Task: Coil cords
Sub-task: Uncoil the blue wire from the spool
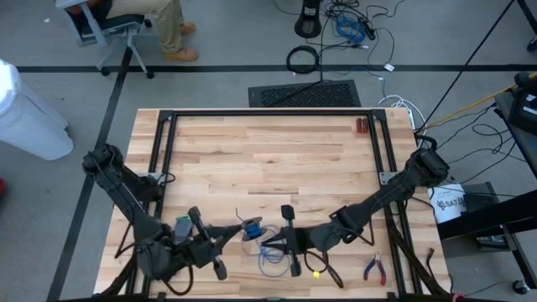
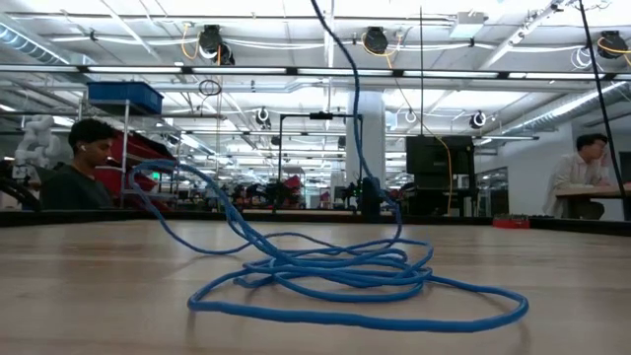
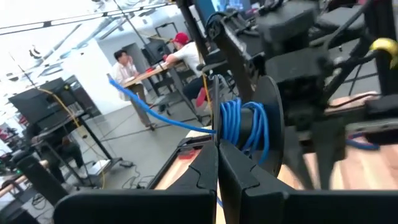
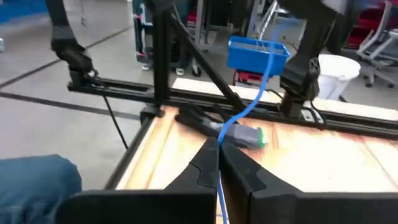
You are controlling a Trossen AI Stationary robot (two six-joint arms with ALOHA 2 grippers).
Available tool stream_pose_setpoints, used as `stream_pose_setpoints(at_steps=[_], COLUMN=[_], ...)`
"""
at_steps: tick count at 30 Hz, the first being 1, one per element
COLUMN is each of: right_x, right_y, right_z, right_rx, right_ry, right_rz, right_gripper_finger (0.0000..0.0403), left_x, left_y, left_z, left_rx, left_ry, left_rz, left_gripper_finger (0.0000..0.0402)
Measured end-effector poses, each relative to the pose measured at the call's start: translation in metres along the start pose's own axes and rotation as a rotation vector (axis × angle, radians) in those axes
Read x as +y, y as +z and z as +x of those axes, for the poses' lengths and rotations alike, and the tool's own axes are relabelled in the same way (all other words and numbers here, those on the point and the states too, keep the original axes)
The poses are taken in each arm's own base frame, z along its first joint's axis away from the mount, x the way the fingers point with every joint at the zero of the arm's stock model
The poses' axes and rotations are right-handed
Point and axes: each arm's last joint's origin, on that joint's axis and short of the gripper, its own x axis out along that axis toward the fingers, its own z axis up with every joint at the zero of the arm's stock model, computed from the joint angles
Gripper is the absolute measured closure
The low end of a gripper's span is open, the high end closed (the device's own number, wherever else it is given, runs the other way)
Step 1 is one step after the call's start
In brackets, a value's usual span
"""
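A thin blue cord is partly wound into a small round coil [image 3: 241, 127] against a black disc [image 3: 272, 118], held level above the table's near middle. My left gripper [image 3: 217, 148] is shut at that coil [image 1: 250, 228]. From it a strand [image 4: 252, 102] runs down to my right gripper [image 4: 219, 152], which is shut on it just right of the coil [image 1: 267, 243]. The rest of the cord [image 2: 335, 276] lies in loose loops on the table [image 1: 270, 262], with one strand [image 2: 345, 89] rising out of the low view. My left gripper comes in level, and its shut fingertips [image 3: 208, 163] meet at the lower edge of the wound coil [image 3: 225, 142]. Whether they pinch cord or disc I cannot tell. The coil is lifted clear of the table. My right gripper pinches a single strand [image 4: 219, 144] between its fingertips, pointing slightly downward. The strand rises fairly straight beyond the fingers and passes back between them [image 4: 219, 186] toward the loops on the table.
Red-handled pliers [image 1: 375, 268] lie near the front right edge, and a small yellow tag is on my right arm's cable, left of them. A grey and green tool [image 4: 245, 135] lies on the wood past my right fingers. A black frame [image 1: 268, 113] borders the table. People sit in the room beyond.
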Motion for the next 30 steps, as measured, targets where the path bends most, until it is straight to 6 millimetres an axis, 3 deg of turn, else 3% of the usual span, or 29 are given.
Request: stream_pose_setpoints(at_steps=[8, 18, 30], right_x=[-0.010, -0.014, -0.025], right_y=[-0.013, -0.021, -0.010], right_z=[0.003, 0.001, -0.034], right_rx=[0.130, 0.220, 0.336], right_ry=[-0.053, -0.070, -0.193], right_rz=[0.002, -0.017, 0.021], right_gripper_finger=[0.0403, 0.0403, 0.0379], left_x=[-0.001, -0.004, -0.004], left_y=[0.016, 0.019, 0.019], left_z=[-0.020, -0.034, -0.036], left_rx=[-0.034, -0.052, -0.055], left_ry=[-0.053, -0.093, -0.098], left_rz=[-0.022, 0.006, 0.000], left_gripper_finger=[0.0400, 0.0400, 0.0400])
